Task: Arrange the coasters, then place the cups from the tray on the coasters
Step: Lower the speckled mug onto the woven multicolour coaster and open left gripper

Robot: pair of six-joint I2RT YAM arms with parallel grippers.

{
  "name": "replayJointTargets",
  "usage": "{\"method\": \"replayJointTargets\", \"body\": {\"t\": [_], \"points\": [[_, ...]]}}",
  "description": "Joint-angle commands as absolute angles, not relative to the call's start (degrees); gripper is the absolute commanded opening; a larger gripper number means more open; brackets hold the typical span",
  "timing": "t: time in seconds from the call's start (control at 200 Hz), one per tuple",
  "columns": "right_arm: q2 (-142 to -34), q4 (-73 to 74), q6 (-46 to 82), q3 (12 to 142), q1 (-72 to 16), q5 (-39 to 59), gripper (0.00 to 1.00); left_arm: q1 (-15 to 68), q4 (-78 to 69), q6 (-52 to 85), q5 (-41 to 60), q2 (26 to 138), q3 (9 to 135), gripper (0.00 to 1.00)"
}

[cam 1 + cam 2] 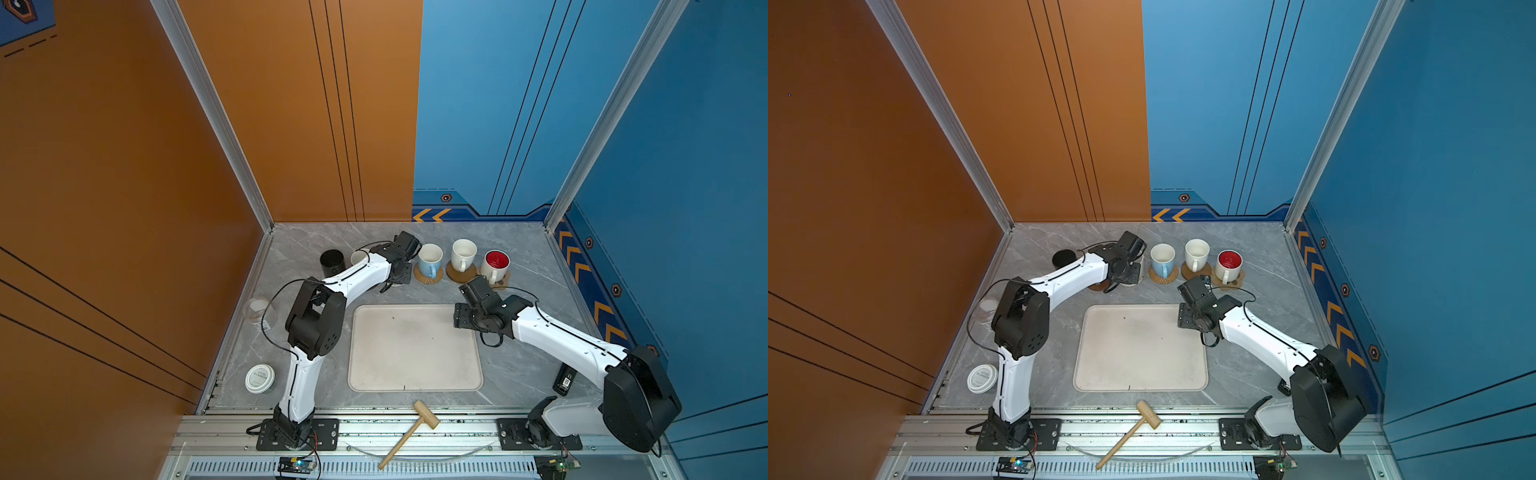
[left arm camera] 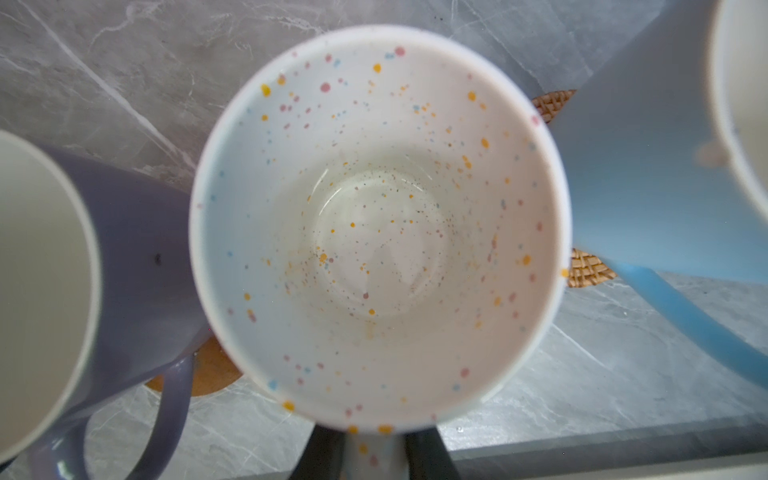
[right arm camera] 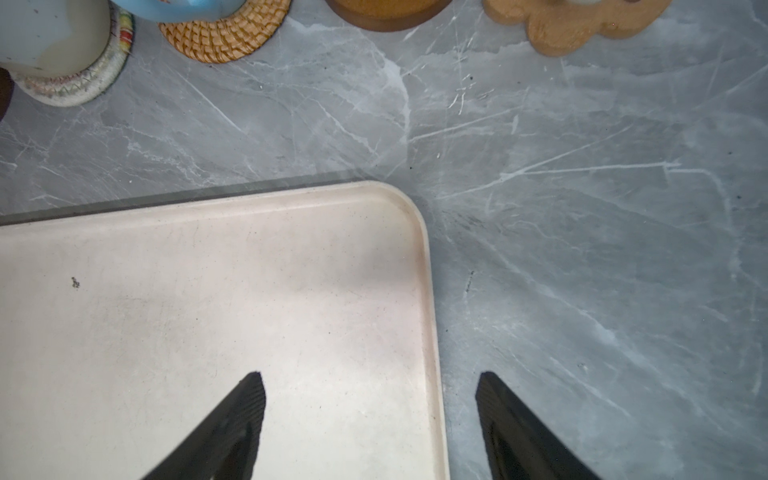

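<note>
The large cream-white rectangular tray (image 1: 415,349) lies bare on the grey marble table (image 1: 519,374). All six mugs stand in a row beyond the tray's far edge.

- **Light blue mug** (image 1: 429,258): sits on a tan rattan coaster (image 3: 224,39).
- **Cream-white mug** (image 1: 463,253): sits on a brown disc coaster (image 3: 386,16).
- **White mug with red inside** (image 1: 496,264): sits on a tan paw-shaped coaster (image 3: 577,29).
- **Lavender mug** (image 2: 137,249): stands on a second brown disc coaster (image 2: 208,374).
- **Black mug** (image 1: 333,262): its coaster is hidden.

The left tool (image 2: 376,453) is clamped on the handle of the speckled white mug (image 2: 374,216). That mug appears to rest on a whitish woven round coaster (image 3: 83,89), so only letting go seems left. The right tool (image 3: 370,415) hangs wide open and empty over the tray's far right corner.
</note>
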State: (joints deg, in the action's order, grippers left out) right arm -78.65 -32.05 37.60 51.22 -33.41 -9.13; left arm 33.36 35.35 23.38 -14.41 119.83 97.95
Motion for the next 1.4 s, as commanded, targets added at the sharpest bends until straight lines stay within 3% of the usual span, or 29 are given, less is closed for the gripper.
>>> {"method": "replayJointTargets", "body": {"t": [0.0, 0.245, 0.441, 1.147, 1.397], "points": [[-79.7, -34.0, 38.5, 52.7, -33.7, -8.7, 0.79, 32.9, 32.3, 23.7, -14.0, 119.2, 98.5, 0.0], [-80.2, -34.0, 38.4, 53.2, -34.1, -8.6, 0.79, 32.9, 32.3, 23.7, -14.1, 118.4, 97.3, 0.08], [-80.6, -34.0, 38.4, 53.4, -34.2, -8.5, 0.79, 32.8, 32.3, 23.6, -14.4, 118.0, 96.7, 0.36], [-80.6, -33.9, 38.3, 53.4, -34.8, -8.5, 0.8, 33.5, 32.3, 23.4, -14.5, 112.7, 93.2, 0.51], [-79.7, -33.9, 38.0, 53.5, -35.1, -8.5, 0.81, 34.4, 32.3, 23.3, -15.4, 109.1, 91.2, 0.52]]}}
